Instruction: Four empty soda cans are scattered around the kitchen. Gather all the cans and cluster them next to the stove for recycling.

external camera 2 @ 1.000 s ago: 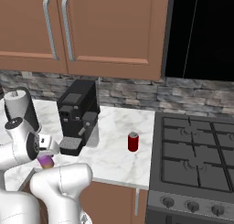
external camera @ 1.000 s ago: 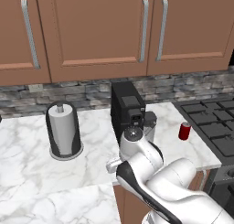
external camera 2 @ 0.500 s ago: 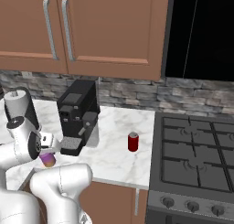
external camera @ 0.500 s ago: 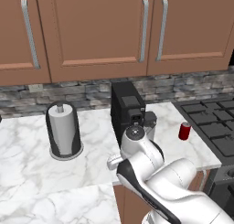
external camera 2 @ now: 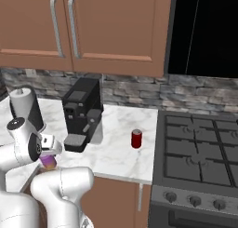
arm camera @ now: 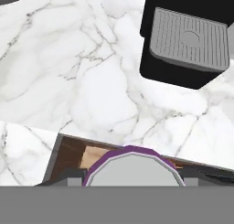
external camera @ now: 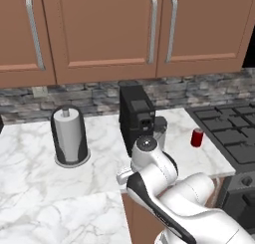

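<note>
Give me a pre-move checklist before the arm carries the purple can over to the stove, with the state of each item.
1. Gripper shut on the purple can: ok; the can sits under the hand.
2. Can lifted clear of the counter: ok; it hangs off the front edge.
3. Coffee machine between the can and the stove: not ok; route around it.
4. Red can upright by the stove: ok.
5. Bare counter beside the red can for set-down: ok.
6. Finger contact on the can: cannot tell.

marble counter (external camera: 30, 188), towel holder (external camera: 69, 136), coffee mkr (external camera: 137, 119), 1 red can (external camera: 197, 137)
</note>
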